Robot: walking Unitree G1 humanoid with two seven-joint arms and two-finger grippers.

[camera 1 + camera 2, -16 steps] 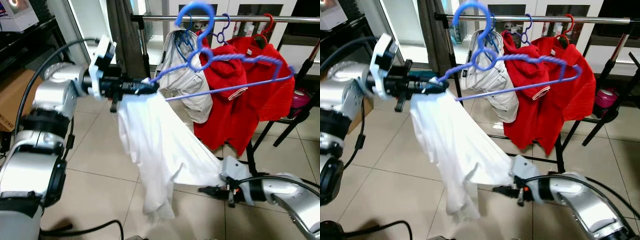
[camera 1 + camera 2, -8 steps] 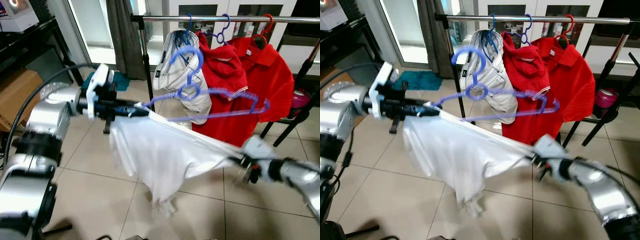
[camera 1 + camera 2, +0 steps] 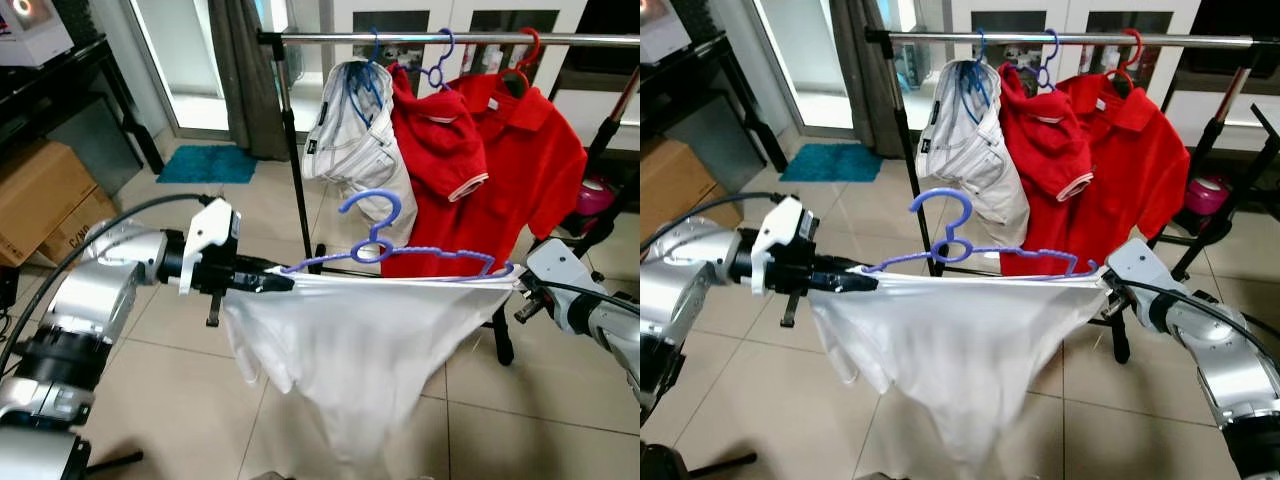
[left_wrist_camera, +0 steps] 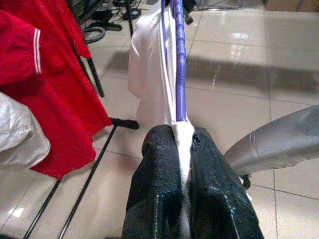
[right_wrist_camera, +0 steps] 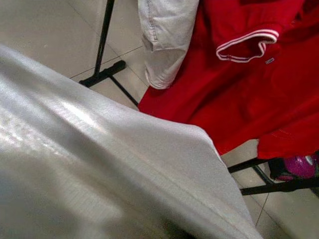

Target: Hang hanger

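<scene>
No brand or lettering can be read on any garment here. My left gripper (image 4: 182,149) is pressed together on one end of the blue hanger (image 3: 400,262) and the white garment (image 3: 360,350) draped over it, cloth bunched between the black fingers (image 4: 159,164). My right gripper (image 3: 520,292) is at the hanger's other end, against the stretched white cloth; whether those fingers are parted or closed I cannot tell, since fabric covers them. The hanger is level between my two arms, hook up, in front of and below the clothes rail (image 3: 470,38), not on it. On the rail hang three garments: one pair of pale trousers (image 3: 365,150) and two red polo shirts (image 3: 500,150), on two blue hangers and one red. A cardboard box (image 3: 40,195) sits on the floor to my left, a teal mat (image 3: 208,165) beyond it.
</scene>
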